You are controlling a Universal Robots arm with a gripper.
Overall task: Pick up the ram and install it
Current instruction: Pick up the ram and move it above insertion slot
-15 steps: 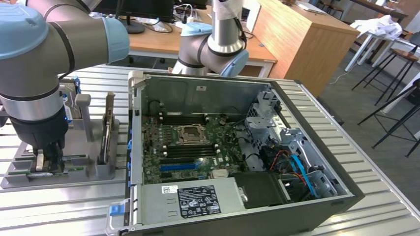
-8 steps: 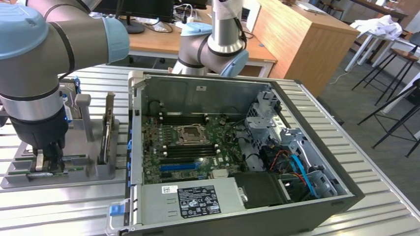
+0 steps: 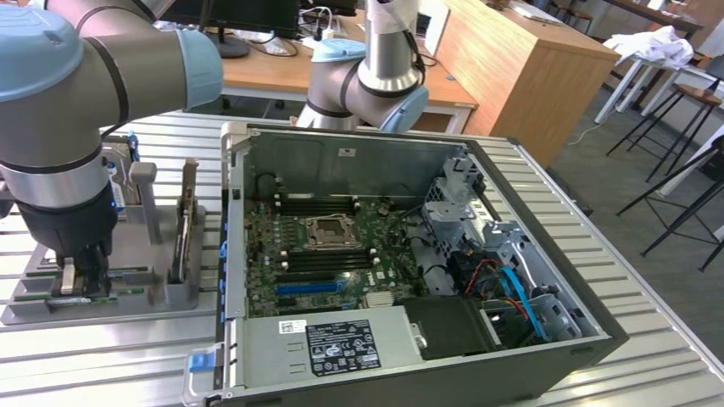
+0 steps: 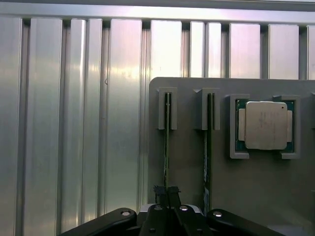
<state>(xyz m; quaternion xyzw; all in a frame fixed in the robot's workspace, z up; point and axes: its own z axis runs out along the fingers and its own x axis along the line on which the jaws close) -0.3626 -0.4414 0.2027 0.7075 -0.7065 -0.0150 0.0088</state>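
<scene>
Between fingers [image 4: 172,192], pinched ram [image 4: 166,147] edge, upright in holder [image 4: 187,162] slot. Risked slip from thin grip, jam if pulled tilted, knock on second stick [image 4: 207,147] just beside.

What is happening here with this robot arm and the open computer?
The robot arm has its gripper shut on the ram, a thin green stick standing on edge in a slot of the grey holder. The stick is not yet lifted out. A second stick and a silver processor chip sit in the same holder. The open computer case stands beside it, on the exterior view's right.
</scene>
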